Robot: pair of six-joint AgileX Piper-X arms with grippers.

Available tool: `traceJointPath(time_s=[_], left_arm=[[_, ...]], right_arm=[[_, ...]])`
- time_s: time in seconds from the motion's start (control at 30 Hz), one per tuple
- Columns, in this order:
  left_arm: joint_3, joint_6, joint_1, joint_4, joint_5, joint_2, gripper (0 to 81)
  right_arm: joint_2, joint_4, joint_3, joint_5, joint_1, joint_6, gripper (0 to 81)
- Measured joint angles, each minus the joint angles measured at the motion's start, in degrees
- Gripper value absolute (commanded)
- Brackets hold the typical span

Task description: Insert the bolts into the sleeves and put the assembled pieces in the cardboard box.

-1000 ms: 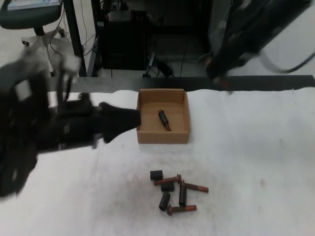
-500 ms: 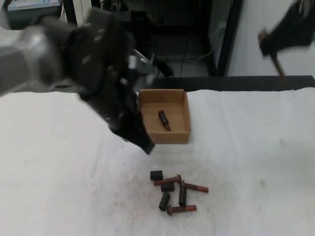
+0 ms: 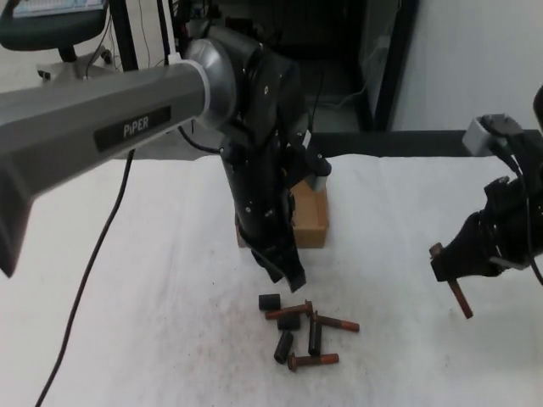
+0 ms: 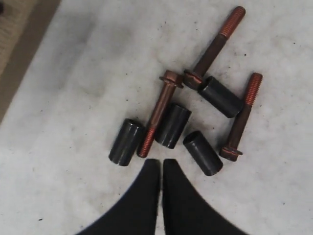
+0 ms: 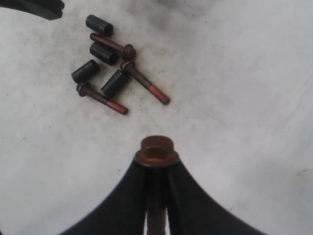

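Note:
Three copper-coloured bolts and several black sleeves lie in a loose pile on the white cloth. My left gripper hovers just behind the pile, shut with nothing between its fingers; in the high view its tip hangs near the loose sleeve. Off to the right, above the cloth, my right gripper is shut on a bolt. That bolt's hex head sticks out beyond the fingertips. The cardboard box stands behind the left arm, largely hidden.
The white cloth covers the bench, with free room on both sides of the pile. The left arm's grey link crosses the left half of the high view. A dark rail runs along the far edge.
The left arm swung in from the left and came down in front of the box, by the pile. The right arm dropped from the far upper right to low over the cloth, still holding its bolt.

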State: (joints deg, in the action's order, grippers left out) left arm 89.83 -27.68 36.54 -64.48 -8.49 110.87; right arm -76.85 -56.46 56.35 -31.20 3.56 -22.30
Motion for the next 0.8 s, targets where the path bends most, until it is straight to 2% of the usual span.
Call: traceJointPath(time_s=[0.1, 0.17, 0.3, 0.8], left_arm=[[0.0, -1.7, 0.0, 0.0, 2.2, 0.0, 35.2], [0.0, -2.7, 0.0, 0.0, 4.3, 0.0, 41.0], [0.0, -4.8, 0.1, 0.3, 8.5, 0.0, 41.3], [0.1, -15.4, 0.1, 0.6, 8.5, 4.2, 41.3]], right_arm=[[1.2, 2.0, -0.1, -0.1, 0.0, 0.9, 0.8], [1.8, 2.5, -0.1, -0.1, 0.0, 0.9, 0.8], [1.8, 2.8, -0.1, -1.5, 0.0, 1.3, 0.8], [1.8, 2.8, -0.1, -3.8, 0.0, 1.4, 0.8]])
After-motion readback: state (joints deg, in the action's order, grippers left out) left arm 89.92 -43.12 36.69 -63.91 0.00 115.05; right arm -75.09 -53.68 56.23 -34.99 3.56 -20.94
